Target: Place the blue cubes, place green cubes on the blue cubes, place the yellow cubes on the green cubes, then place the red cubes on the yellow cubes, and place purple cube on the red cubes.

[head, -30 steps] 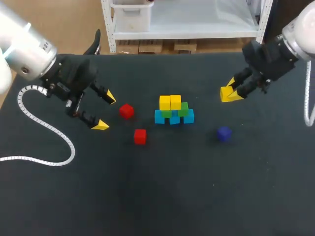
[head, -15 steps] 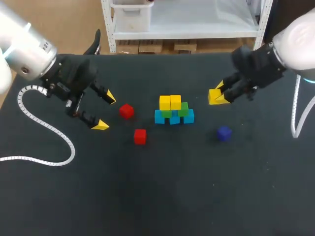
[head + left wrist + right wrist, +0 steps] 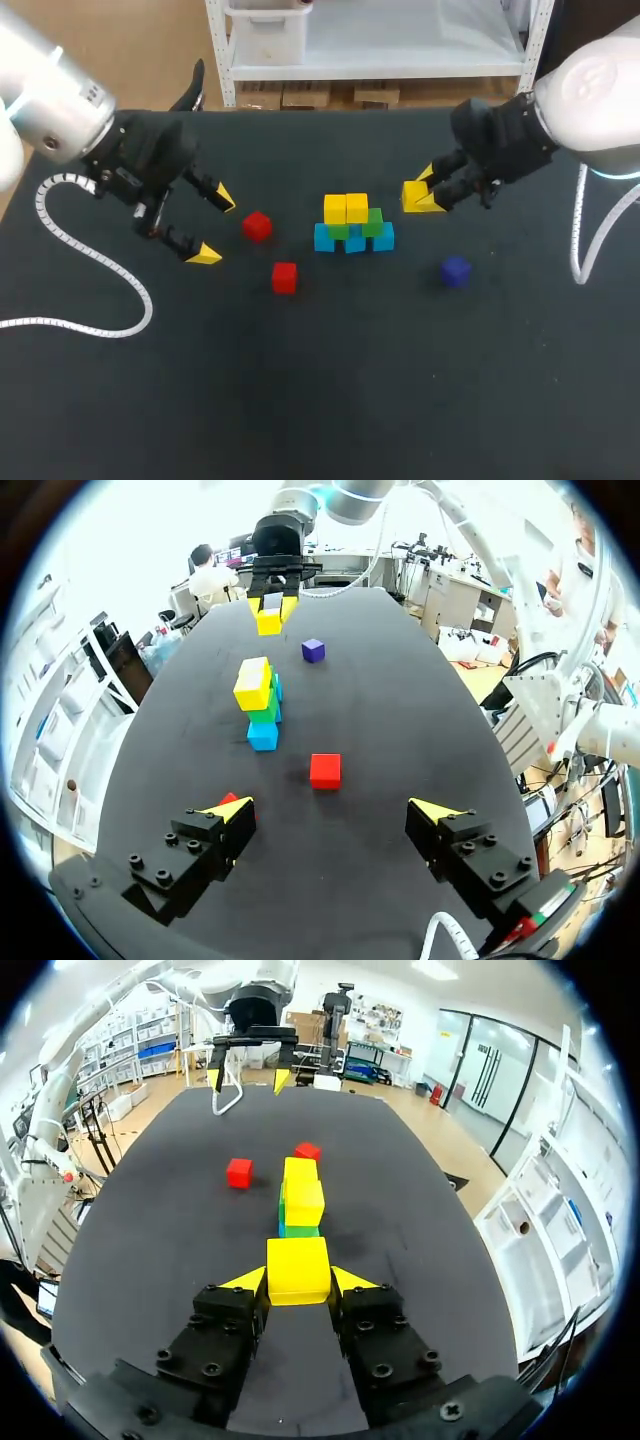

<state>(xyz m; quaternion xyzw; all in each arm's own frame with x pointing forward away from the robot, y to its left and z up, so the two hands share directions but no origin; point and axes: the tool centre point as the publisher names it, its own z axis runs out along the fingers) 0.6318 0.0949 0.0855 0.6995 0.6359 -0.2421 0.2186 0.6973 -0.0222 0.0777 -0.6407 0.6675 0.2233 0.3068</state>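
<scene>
Left gripper (image 3: 213, 226) hangs over the table (image 3: 320, 400) at far left, fingers wide apart, nothing btwn them. One red cube (image 3: 257, 226) sits just beside it at 3 o'clock. The 2nd red cube (image 3: 284, 277) is at approx 4 o'clock, a bit further off. In the left wrist view the 2nd one lies ahead, btwn the lines of the spread fingers, and the 1st is half hidden behind one finger.

Mid-table is the stack: blue cubes (image 3: 355, 243) at base, green cubes (image 3: 374, 222) on them, two yellow cubes (image 3: 346, 208) on top.

Right gripper (image 3: 428, 190) is clamped on a 3rd yellow cube (image 3: 412, 193), near the stack but not touching it. The stack is at approx 8 o'clock of it. In the right wrist view both tips press the cube's sides, w/ the stack straight ahead.

Purple cube (image 3: 455, 271) lies alone at 5 o'clock from the right gripper.
</scene>
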